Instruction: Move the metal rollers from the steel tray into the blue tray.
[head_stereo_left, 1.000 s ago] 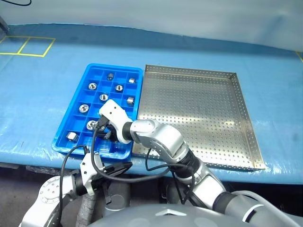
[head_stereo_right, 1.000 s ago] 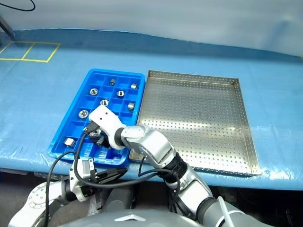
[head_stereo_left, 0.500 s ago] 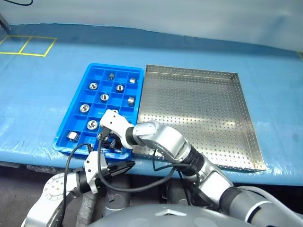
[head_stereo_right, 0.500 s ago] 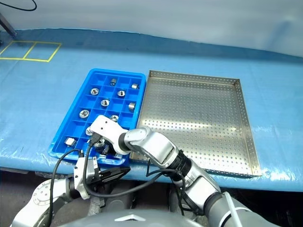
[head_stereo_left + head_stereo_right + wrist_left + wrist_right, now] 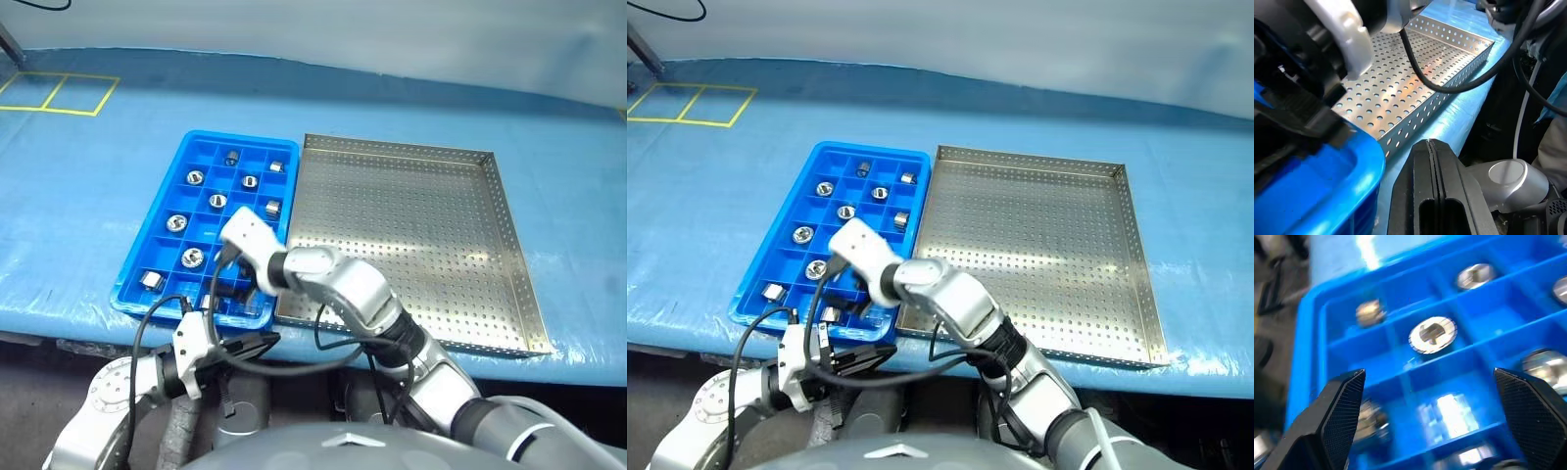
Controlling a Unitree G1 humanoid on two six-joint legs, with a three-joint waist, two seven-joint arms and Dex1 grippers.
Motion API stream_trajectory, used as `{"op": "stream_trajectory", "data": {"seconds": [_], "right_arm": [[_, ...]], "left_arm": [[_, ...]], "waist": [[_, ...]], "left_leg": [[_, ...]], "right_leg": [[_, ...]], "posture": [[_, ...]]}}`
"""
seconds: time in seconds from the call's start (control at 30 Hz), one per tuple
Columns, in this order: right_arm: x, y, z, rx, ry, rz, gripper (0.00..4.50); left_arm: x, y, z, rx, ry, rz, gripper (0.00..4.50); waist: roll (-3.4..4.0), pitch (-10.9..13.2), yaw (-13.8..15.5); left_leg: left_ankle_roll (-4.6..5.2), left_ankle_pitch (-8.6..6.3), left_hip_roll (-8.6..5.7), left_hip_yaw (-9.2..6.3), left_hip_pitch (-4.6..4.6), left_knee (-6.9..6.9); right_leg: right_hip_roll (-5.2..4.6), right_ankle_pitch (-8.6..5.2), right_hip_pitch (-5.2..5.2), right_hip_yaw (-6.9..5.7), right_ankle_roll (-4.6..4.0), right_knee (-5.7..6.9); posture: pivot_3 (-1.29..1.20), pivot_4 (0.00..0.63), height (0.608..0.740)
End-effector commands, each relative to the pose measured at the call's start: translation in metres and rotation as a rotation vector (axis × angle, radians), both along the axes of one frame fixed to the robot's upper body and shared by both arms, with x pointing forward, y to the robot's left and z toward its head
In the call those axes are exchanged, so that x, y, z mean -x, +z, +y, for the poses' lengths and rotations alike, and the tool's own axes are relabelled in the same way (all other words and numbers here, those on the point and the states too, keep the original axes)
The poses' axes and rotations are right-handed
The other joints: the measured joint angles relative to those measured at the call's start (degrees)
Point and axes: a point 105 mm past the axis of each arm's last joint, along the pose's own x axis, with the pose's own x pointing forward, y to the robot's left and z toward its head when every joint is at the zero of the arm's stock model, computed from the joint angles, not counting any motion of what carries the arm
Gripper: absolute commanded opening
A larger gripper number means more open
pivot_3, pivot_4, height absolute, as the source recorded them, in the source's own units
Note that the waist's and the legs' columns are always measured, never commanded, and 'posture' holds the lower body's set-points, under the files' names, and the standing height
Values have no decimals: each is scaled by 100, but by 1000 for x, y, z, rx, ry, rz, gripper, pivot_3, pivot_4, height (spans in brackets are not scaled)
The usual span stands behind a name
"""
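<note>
The blue tray (image 5: 157, 227) lies on the left of the table and holds several metal rollers (image 5: 191, 257) in separate compartments. My right gripper (image 5: 240, 287) hangs open over the tray's near right compartments. In the right wrist view its fingers (image 5: 1342, 411) stand wide apart above a roller (image 5: 1432, 334) lying flat in its cell, with nothing between them. The steel tray (image 5: 421, 235) sits beside the blue tray on the right, its perforated floor bare. My left gripper (image 5: 247, 345) is shut and empty below the table's front edge, near the steel tray's corner (image 5: 1415, 83).
The table is covered in blue sheeting (image 5: 88, 186), with yellow tape squares (image 5: 59, 93) at the far left. Black cables (image 5: 294, 367) loop from the right arm across the front edge, near the left gripper.
My right gripper has gone from shut to open over the blue tray's near compartments, and its hand has shifted a little to the right. The left gripper stays shut in place.
</note>
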Motion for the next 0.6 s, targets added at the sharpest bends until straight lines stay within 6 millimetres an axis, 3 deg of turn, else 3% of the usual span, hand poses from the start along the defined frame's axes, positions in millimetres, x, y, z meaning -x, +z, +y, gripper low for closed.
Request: {"op": "stream_trajectory", "data": {"seconds": [0.03,0.07,0.17,0.27,0.4,0.5,0.6], "right_arm": [[-33,42,-44,-122,-274,-213,4444],[-40,45,-62,-115,-363,-264,4444],[-48,44,-92,-75,-509,-337,4444],[-56,31,-149,118,-760,-454,4444],[-40,1,-205,342,-884,-457,4444],[-24,-12,-223,418,-886,-419,4444],[-4,-24,-231,382,-863,-296,4444]], "left_arm": [[-3,9,-1,37,-16,-57,0],[-4,10,-2,41,-25,-64,0],[-5,10,-2,45,-44,-72,0],[-6,10,-3,46,-78,-86,0],[-8,16,-5,78,-106,-137,0],[-7,24,-5,114,-117,-159,0],[-2,46,-1,264,-122,-163,0]], "waist": [[0,0,-2],[-1,-1,-7],[-2,-1,-76],[-2,-1,-162],[-1,-2,-238],[-1,-2,-329],[-1,-1,-459]], "left_leg": [[0,0,-2,1,-1,1],[0,0,-4,3,-1,1],[-2,-1,-6,8,-5,-2],[-2,-1,-4,9,-6,-9],[-2,-1,-5,10,-7,-15],[0,-2,-4,11,-7,-14],[0,-3,2,11,-1,-7]], "right_leg": [[-2,0,0,1,1,-2],[-5,1,0,2,1,-5],[-7,2,-2,6,3,-9],[-4,1,-8,8,2,-7],[-4,0,-11,12,-1,-5],[-3,0,-11,15,0,-6],[2,-1,-8,15,1,0]], "posture": [[197,150,740],[182,150,740],[151,150,740],[114,150,740],[81,150,740],[64,150,740],[41,150,740]]}}
